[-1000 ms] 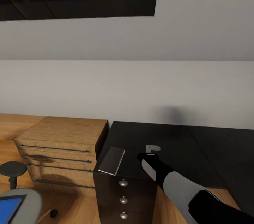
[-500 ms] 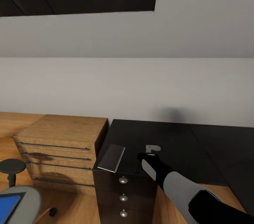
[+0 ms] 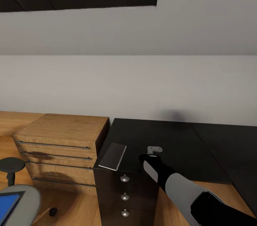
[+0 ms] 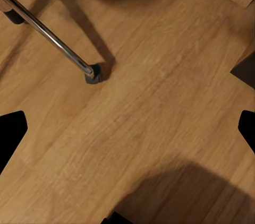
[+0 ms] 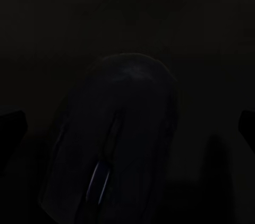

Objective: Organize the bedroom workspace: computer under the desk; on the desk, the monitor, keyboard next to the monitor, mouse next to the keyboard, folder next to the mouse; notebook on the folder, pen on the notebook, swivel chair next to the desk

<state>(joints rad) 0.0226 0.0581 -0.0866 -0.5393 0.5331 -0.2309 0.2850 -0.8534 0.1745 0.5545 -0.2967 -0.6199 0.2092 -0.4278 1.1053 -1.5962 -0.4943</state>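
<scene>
Where the right arm reaches over the dark worktop (image 3: 167, 140) | right hand (image 3: 154, 150) mostly hidden, opening unreadable | mouse (image 5: 119, 144) beneath it, dim | swivel chair (image 3: 16, 201) cut off.

Camera tilted slightly further down.

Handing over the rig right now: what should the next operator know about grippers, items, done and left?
Left gripper: open, above the wooden floor by a metal chair leg.
Right gripper: looks open, over the dark rounded mouse on the black desk.
Thin grey notebook: desk corner.
Blue folder: on the grey swivel chair.
Left: folder to desk, notebook on it, chair alongside.
</scene>
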